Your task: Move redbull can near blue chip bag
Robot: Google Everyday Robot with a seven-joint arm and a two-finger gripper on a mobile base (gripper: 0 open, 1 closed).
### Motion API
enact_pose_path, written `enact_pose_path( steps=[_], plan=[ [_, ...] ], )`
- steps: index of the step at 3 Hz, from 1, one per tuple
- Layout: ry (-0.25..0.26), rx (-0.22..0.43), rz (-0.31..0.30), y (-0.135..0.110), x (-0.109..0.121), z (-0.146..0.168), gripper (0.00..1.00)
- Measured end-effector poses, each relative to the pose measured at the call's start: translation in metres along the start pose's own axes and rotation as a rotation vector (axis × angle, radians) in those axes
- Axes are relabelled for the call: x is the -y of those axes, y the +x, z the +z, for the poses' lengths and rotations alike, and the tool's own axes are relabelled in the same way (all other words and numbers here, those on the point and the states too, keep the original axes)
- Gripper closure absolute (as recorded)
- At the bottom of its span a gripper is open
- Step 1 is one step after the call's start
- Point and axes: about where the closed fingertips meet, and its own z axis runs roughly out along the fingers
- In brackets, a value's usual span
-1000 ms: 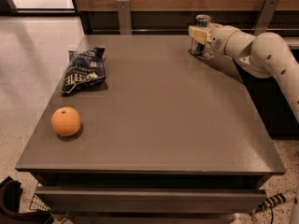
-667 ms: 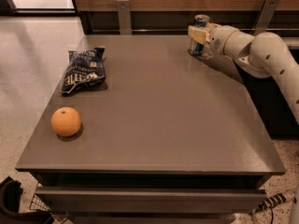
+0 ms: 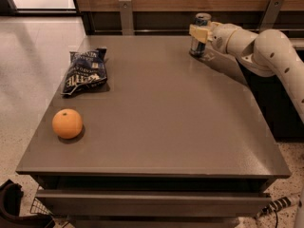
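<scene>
The redbull can [image 3: 198, 45], slim, blue and silver, stands upright at the far right of the table top. My gripper [image 3: 200, 32] reaches in from the right and is closed around the can's upper half, with a pale finger pad [image 3: 198, 32] across its front. The blue chip bag [image 3: 85, 72], dark blue with white lettering, lies flat at the far left of the table, well apart from the can.
An orange [image 3: 67, 123] sits near the table's left edge, in front of the bag. The grey table [image 3: 161, 127] has a wooden wall with metal brackets behind it. My white arm [image 3: 266, 49] runs along the right side.
</scene>
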Motion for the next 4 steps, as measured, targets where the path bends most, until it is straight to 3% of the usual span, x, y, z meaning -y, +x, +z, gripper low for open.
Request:
enact_pose_path(
  steps=[1, 2, 4],
  plan=[
    [-0.006, -0.002, 0.0, -0.025, -0.018, -0.012, 1.0],
    [-0.027, -0.001, -0.017, -0.055, -0.052, -0.025, 1.0],
    [-0.131, 0.01, -0.058, -0.08, -0.149, -0.044, 1.0]
  ],
)
